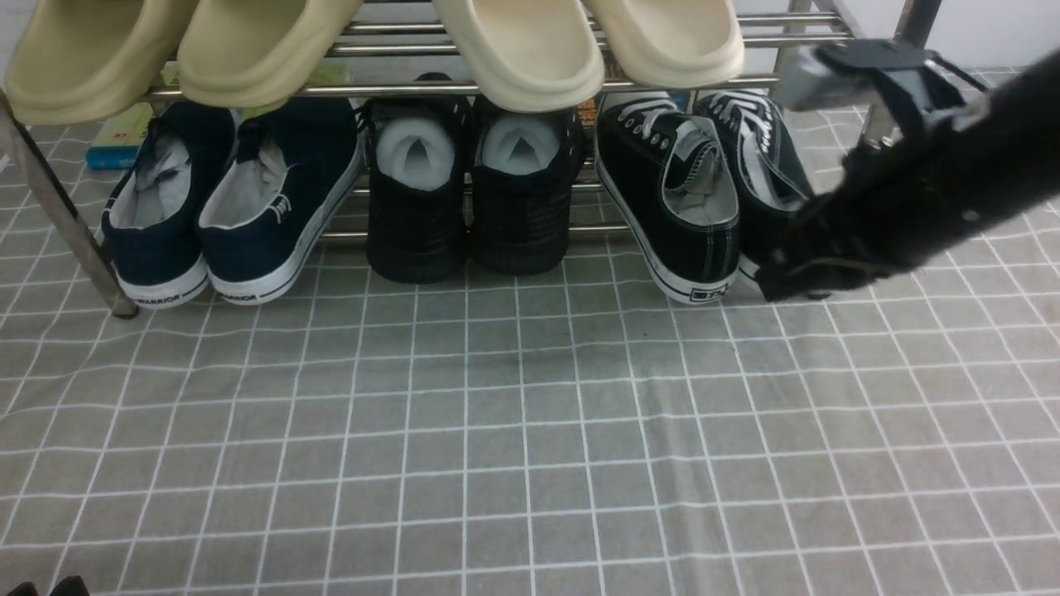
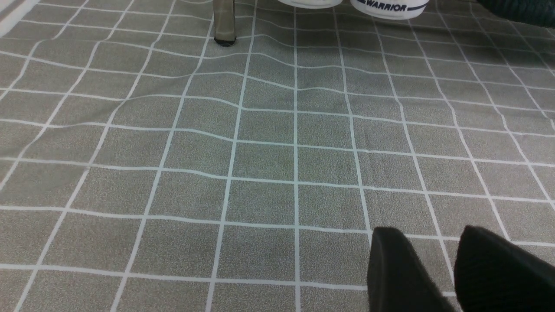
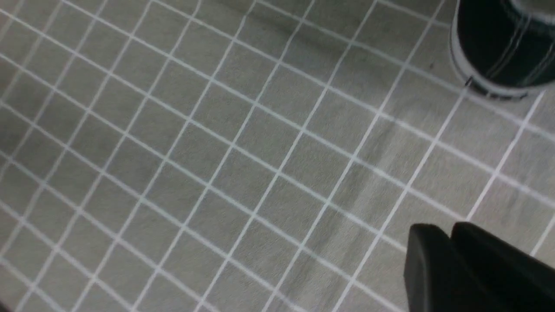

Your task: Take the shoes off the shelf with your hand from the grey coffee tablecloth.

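The black canvas shoes (image 1: 691,194) with white laces stand heel-out on the lowest tier of the steel shelf (image 1: 397,89), at its right end. My right arm reaches in from the right. Its gripper (image 1: 778,285) is shut and empty, well above the grey checked tablecloth (image 1: 530,430), right at the heel of the right-hand canvas shoe and hiding part of it. In the right wrist view the gripper (image 3: 446,232) is closed, with one shoe heel (image 3: 503,47) ahead. My left gripper (image 2: 431,236) is open and empty over bare cloth; only its tip (image 1: 50,586) shows at the bottom left of the front view.
A navy pair (image 1: 224,207) and an all-black mesh pair (image 1: 468,194) stand left of the canvas shoes. Beige slippers (image 1: 522,50) lie on the upper tier. A slanted shelf leg (image 1: 66,223) stands at the left and also shows in the left wrist view (image 2: 224,26). A blue box (image 1: 120,141) lies behind.
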`<state>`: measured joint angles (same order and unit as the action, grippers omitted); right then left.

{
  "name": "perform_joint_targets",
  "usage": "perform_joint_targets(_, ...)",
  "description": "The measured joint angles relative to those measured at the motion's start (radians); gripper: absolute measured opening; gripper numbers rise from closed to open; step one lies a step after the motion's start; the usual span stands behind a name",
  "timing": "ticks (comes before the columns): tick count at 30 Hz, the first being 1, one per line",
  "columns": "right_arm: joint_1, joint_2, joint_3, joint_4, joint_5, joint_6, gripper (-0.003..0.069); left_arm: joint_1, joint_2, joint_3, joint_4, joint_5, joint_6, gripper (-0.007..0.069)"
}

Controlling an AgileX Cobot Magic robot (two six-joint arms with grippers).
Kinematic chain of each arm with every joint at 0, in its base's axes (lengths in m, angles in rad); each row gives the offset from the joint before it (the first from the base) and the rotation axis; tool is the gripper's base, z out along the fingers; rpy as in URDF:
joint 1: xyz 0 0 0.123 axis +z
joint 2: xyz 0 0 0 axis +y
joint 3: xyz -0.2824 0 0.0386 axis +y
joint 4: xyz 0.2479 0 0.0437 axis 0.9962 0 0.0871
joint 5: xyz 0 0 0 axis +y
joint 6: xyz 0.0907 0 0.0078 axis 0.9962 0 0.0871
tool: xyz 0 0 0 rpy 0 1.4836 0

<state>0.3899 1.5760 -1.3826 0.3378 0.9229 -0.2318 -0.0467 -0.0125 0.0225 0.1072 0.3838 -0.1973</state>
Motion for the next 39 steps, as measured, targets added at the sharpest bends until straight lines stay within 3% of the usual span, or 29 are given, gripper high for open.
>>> perform_joint_targets(6, 0.105, 0.143, -0.14, -0.285, -0.072, 0.109, 0.0251, 0.0, 0.0, 0.0, 0.0, 0.0, 0.0, 0.0242)
perform_joint_targets(13, 0.123, 0.252, -0.159, -0.434, -0.208, 0.138, 0.0431, 0.0, 0.0, 0.0, 0.0, 0.0, 0.0, 0.0242)
perform_joint_targets(24, 0.123, 0.319, -0.16, -0.478, -0.302, 0.141, 0.047, 0.0, 0.0, 0.0, 0.0, 0.0, 0.0, 0.0242)
perform_joint_targets(27, 0.123, 0.335, -0.161, -0.481, -0.302, 0.141, 0.0447, 0.0, 0.0, 0.0, 0.0, 0.0, 0.0, 0.0242)
perform_joint_targets(29, 0.123, 0.341, -0.162, -0.489, -0.293, 0.141, 0.034, 0.0, 0.0, 0.0, 0.0, 0.0, 0.0, 0.0242)
perform_joint_targets(30, 0.123, 0.341, -0.162, -0.489, -0.291, 0.141, 0.0328, 0.0, 0.0, 0.0, 0.0, 0.0, 0.0, 0.0242)
perform_joint_targets(33, 0.126, 0.333, -0.181, -0.488, -0.256, 0.127, 0.008, 0.0, 0.0, 0.0, 0.0, 0.0, 0.0, 0.0242)
perform_joint_targets(34, 0.129, 0.327, -0.185, -0.484, -0.239, 0.127, 0.0041, 0.0, 0.0, 0.0, 0.0, 0.0, 0.0, 0.0242)
perform_joint_targets(39, 0.148, 0.25, -0.198, -0.452, -0.093, 0.123, 0.0003, 0.0, 0.0, 0.0, 0.0, 0.0, 0.0, 0.0242)
